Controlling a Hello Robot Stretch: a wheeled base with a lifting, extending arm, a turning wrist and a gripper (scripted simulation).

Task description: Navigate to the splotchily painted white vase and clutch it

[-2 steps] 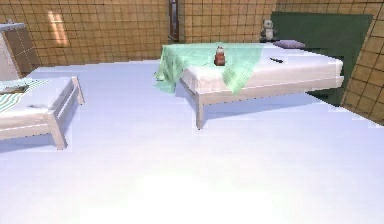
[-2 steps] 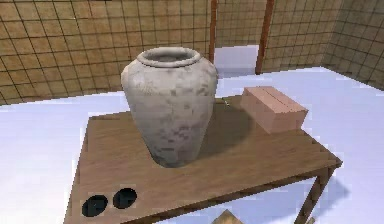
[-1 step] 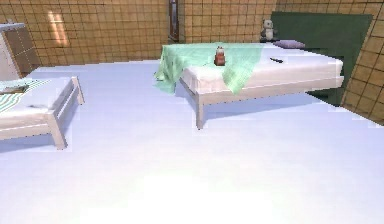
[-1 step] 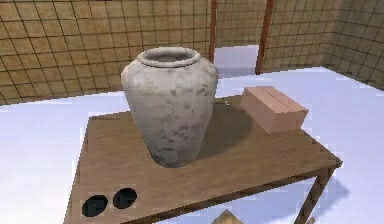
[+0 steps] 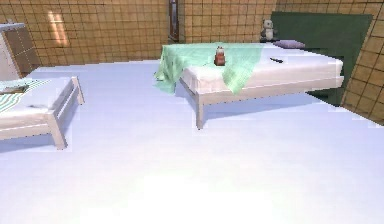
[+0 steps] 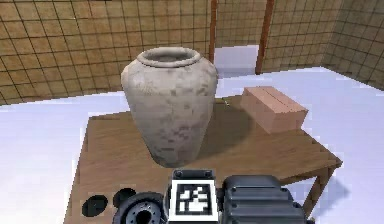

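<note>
A large whitish vase (image 6: pixel 170 103) with mottled grey-brown patches stands upright on a wooden table (image 6: pixel 105 165) in the arm side view, near the table's middle. Below it, at the bottom edge, sits a white square with black marks (image 6: pixel 195 197). The gripper's dark body (image 6: pixel 135 208) is just right of that square, low in front of the vase. Its far end is not clear to me, so I cannot tell whether it holds anything.
A tan box (image 6: pixel 273 107) lies on the table right of the vase. The forward view has a bed (image 5: pixel 265 75) with a green blanket (image 5: pixel 195 62), a small brown object (image 5: pixel 219 56) on it, and a second low bed (image 5: pixel 40 105) at the left. Pale floor lies between.
</note>
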